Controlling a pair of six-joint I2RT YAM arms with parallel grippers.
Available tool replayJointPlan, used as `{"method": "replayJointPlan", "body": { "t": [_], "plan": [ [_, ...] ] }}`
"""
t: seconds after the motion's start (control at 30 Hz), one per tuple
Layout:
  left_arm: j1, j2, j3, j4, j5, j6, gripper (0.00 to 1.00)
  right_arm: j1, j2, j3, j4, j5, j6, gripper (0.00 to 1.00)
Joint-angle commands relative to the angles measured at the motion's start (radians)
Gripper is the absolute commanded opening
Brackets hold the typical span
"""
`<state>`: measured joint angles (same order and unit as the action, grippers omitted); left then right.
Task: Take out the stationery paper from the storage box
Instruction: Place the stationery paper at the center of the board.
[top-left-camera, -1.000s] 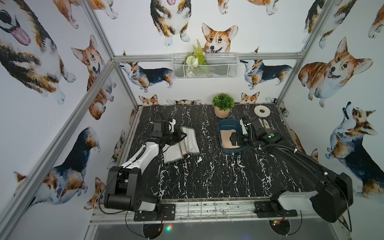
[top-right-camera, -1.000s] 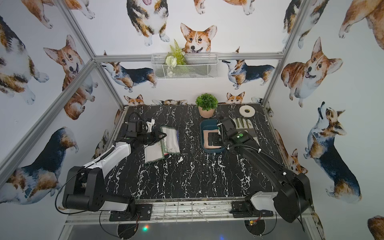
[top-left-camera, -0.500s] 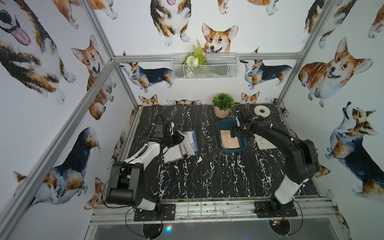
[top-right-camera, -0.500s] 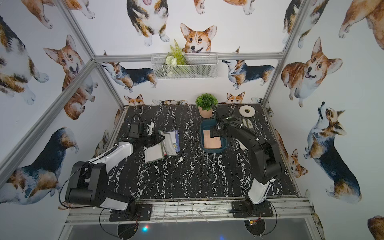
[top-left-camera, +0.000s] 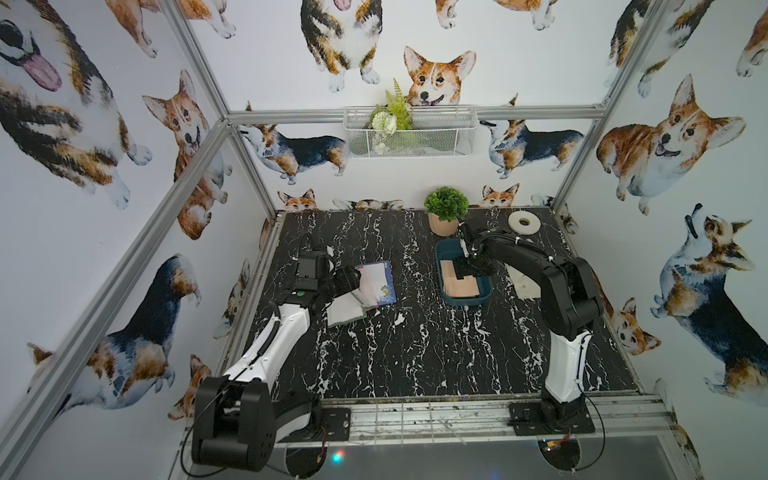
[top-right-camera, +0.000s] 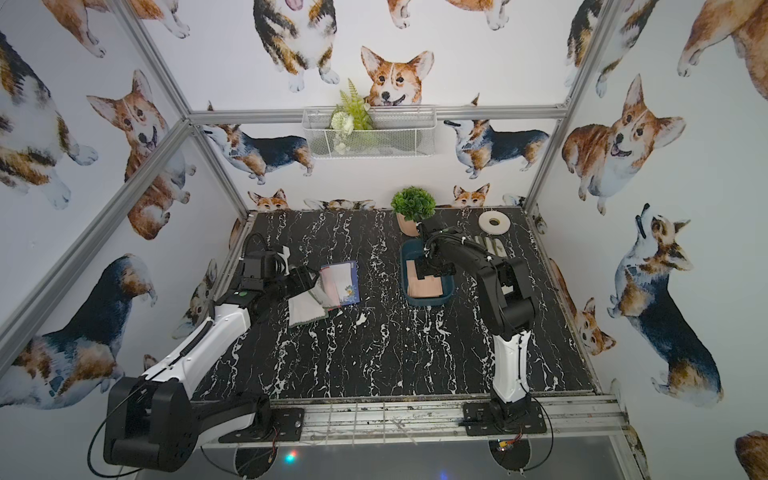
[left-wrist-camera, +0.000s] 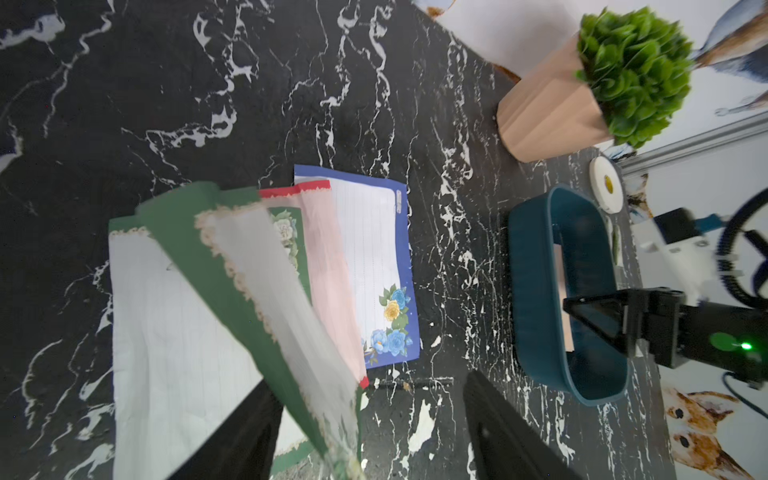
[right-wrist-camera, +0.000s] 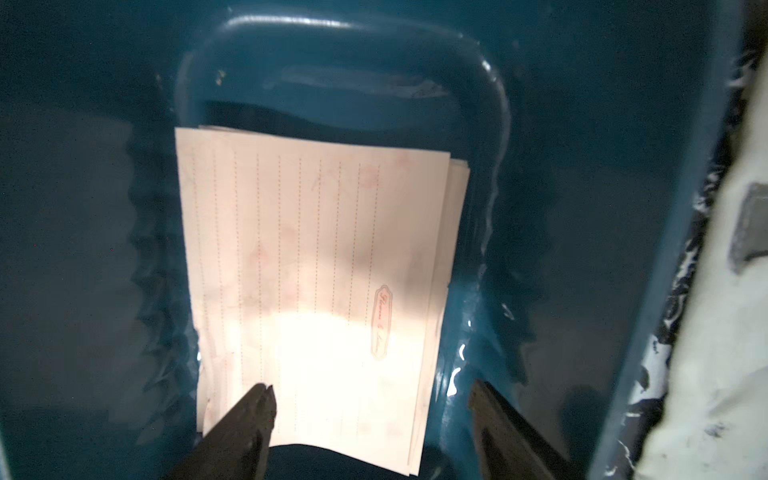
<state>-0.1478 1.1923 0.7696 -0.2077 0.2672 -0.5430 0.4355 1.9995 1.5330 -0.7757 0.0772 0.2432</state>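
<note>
Hovering inside the box, my right claw stands spread and empty just above the peach paper stacked flat on its floor. These sheets look light, limp and slick, so I judge one could slide or buckle; best to pinch the short edge nearest me, top sheet only. I see nothing else in the box. My left claw is spread too, gripping nothing, over the bordered sheets fanned on the worktop.

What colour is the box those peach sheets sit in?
The storage box is dark teal-blue; clearest in the left wrist view.
</note>
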Motion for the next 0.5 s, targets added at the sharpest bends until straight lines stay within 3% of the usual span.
{"method": "replayJointPlan", "body": {
  "t": [0.0,0.27,0.47],
  "plan": [
    [-0.001,-0.045,-0.028,0.043,0.056,-0.048,0.72,-0.009,0.024,0.016,-0.024,-0.021,-0.013,0.79],
    [0.000,-0.099,-0.058,0.044,0.053,-0.050,0.72,-0.011,0.076,0.022,-0.015,-0.038,-0.011,0.77],
    [0.000,-0.082,-0.068,0.060,0.063,-0.058,0.72,-0.009,0.074,0.013,-0.013,-0.020,-0.016,0.68]
  ]
}}
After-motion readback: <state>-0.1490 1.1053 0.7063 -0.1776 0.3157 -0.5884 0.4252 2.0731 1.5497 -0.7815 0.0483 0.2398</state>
